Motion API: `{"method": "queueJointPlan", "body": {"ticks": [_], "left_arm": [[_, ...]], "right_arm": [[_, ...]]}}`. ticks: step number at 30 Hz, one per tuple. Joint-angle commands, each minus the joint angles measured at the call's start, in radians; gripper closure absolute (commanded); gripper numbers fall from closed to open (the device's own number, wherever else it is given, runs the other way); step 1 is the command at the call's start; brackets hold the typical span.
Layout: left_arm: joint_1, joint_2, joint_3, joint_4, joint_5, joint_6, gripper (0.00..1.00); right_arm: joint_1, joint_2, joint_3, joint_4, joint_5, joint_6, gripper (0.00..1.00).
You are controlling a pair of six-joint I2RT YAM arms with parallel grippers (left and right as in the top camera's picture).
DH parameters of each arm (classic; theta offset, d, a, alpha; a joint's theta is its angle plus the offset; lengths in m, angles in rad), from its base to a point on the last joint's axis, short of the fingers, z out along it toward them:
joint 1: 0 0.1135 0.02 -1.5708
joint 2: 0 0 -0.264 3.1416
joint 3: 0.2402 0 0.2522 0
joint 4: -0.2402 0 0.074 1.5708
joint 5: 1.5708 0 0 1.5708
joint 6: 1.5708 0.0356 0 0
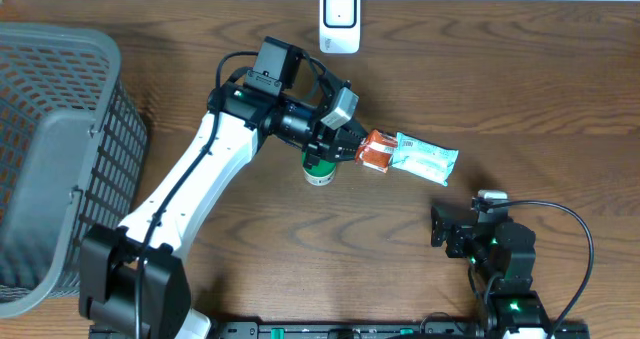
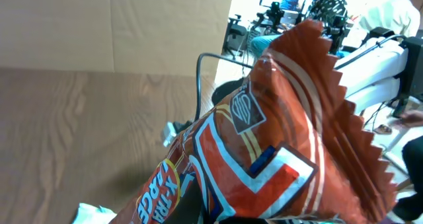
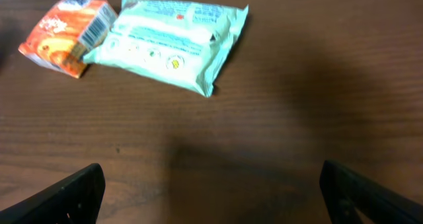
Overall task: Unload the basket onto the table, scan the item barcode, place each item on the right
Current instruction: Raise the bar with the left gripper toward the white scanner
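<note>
The item, an orange-red foil snack packet (image 2: 277, 138) with white and blue stripes, a zigzag-cut end seal and "X-TRA LARGE" printed on it, is clamped at its lower end by the fingers of the left gripper (image 1: 350, 142) near the middle of the scene. Its crimped end points up in the wrist view, and from overhead it is hard to separate from the orange beside the fingers. The scanner (image 1: 340, 19), a small white rounded block with a dark window, sits at the worktop's far edge, well apart from the packet.
</note>
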Motion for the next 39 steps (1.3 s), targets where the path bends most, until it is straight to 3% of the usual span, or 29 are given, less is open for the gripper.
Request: {"method": "queueJointPlan", "body": {"ticks": [1,17,27,33,39], "left_arm": [[0.004,-0.029,0.008,0.001,0.033,0.005,0.93],[0.077,-0.036,0.007,-0.01,0.033,-0.199,0.93],[0.24,-0.036,0.007,-0.162,0.034,-0.198,0.93],[0.237,-0.036,0.007,-0.149,0.034,-0.107,0.93],[0.237,-0.038,0.007,-0.013,0.033,-0.103,0.93]], "right_arm": [[0.004,0.008,-0.001,-0.005,0.002,0.011,0.01],[0.004,0.008,-0.001,-0.042,0.002,0.011,0.01],[0.004,0.008,-0.001,-0.042,0.002,0.011,0.01],[0.004,0.008,-0.001,-0.042,0.002,0.011,0.01],[0.004,0.008,-0.001,-0.042,0.002,0.011,0.01]]}}
